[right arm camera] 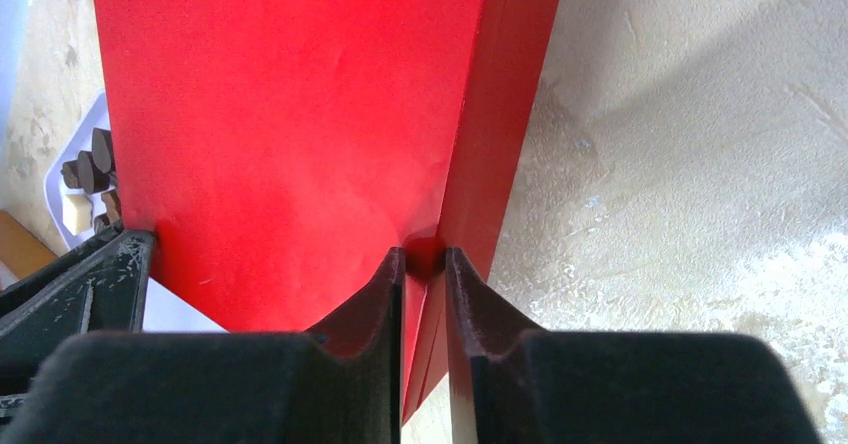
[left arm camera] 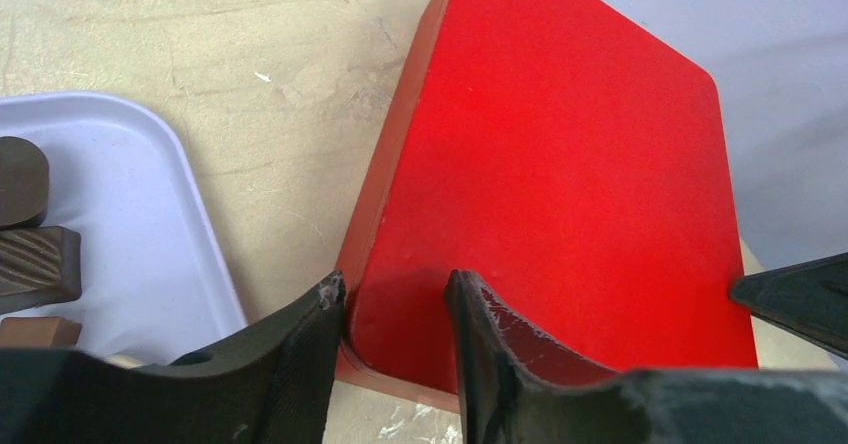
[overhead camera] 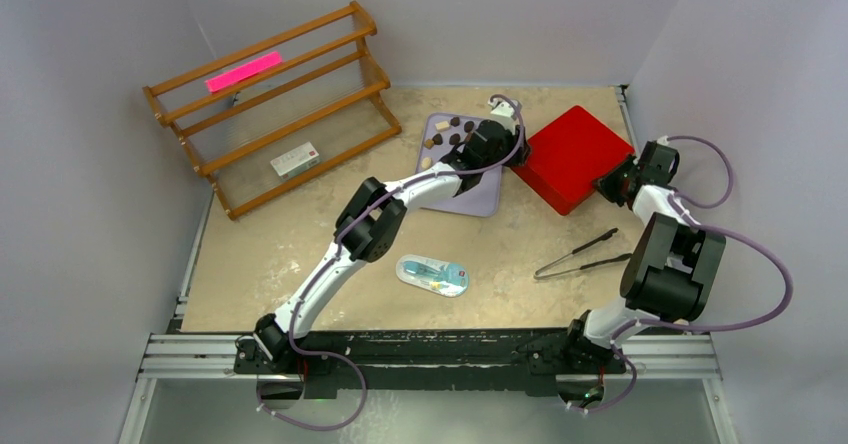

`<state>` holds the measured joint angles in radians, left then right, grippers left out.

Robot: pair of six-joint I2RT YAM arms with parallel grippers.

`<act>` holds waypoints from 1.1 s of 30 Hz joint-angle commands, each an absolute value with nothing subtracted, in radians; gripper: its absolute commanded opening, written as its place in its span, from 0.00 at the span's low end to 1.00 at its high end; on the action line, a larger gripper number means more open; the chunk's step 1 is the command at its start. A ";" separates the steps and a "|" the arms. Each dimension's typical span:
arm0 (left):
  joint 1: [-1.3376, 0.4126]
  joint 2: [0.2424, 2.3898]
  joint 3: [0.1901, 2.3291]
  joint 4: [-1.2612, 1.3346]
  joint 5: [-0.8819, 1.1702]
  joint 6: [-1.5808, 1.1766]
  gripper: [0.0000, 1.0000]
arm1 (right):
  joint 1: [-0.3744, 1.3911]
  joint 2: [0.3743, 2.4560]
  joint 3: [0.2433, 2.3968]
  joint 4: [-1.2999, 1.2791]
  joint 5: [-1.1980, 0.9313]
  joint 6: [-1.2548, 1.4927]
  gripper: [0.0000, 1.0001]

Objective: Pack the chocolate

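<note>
The chocolate (overhead camera: 455, 129), dark brown and pale pieces, lies on a lilac tray (overhead camera: 482, 199); the wrist views show a few pieces, chocolate (left arm camera: 35, 264) and chocolate (right arm camera: 90, 169). A closed red box (overhead camera: 570, 154) sits right of the tray. My left gripper (overhead camera: 510, 154) (left arm camera: 395, 282) is partly closed round the box's near left corner (left arm camera: 400, 334), one finger against the side wall, the other on the lid. My right gripper (overhead camera: 608, 186) (right arm camera: 425, 254) is pinched shut on the thin lid edge (right arm camera: 500, 114) at the opposite side.
A wooden rack (overhead camera: 270, 104) holding a pink strip (overhead camera: 243, 71) and a small carton (overhead camera: 295, 159) stands at the back left. Black tongs (overhead camera: 580, 256) lie front right, and an oval blue-and-white packet (overhead camera: 432, 274) front centre. Walls close in behind and on both sides.
</note>
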<state>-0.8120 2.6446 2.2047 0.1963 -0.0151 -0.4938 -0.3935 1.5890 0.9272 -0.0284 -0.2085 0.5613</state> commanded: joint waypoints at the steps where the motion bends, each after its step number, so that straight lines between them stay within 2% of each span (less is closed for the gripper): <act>1: -0.874 2.602 2.192 0.199 0.049 -0.503 0.45 | -0.373 1.630 0.846 -0.094 -0.170 0.537 0.13; 3: -0.874 2.609 2.193 0.187 0.044 -0.509 0.45 | -0.373 1.637 0.836 -0.082 -0.175 0.532 0.12; 6: -0.874 2.621 2.194 0.174 0.042 -0.514 0.41 | -0.373 1.645 0.851 -0.104 -0.207 0.525 0.15; 12: -0.874 2.589 2.159 0.161 0.023 -0.510 0.42 | -0.374 1.531 0.989 -0.234 -0.147 0.481 0.39; 15: -0.874 2.572 2.156 0.163 0.029 -0.506 0.44 | -0.373 1.481 1.063 -0.301 -0.108 0.457 0.42; 18: -0.874 2.559 2.157 0.163 0.038 -0.509 0.48 | -0.373 1.458 1.096 -0.333 -0.113 0.434 0.36; 23: -0.872 2.522 2.154 0.151 0.054 -0.514 0.52 | -0.358 1.443 1.070 -0.329 -0.153 0.423 0.12; 26: -0.870 2.485 2.130 0.142 0.056 -0.515 0.56 | -0.356 1.465 1.023 -0.322 -0.129 0.422 0.01; 33: -0.849 2.326 2.009 0.084 0.048 -0.531 0.62 | -0.357 1.565 0.963 -0.286 -0.041 0.420 0.00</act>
<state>-0.8680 2.4908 2.0556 0.1047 0.0357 -0.5148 -0.3588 1.5211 0.9733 -0.2775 -0.1238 0.4480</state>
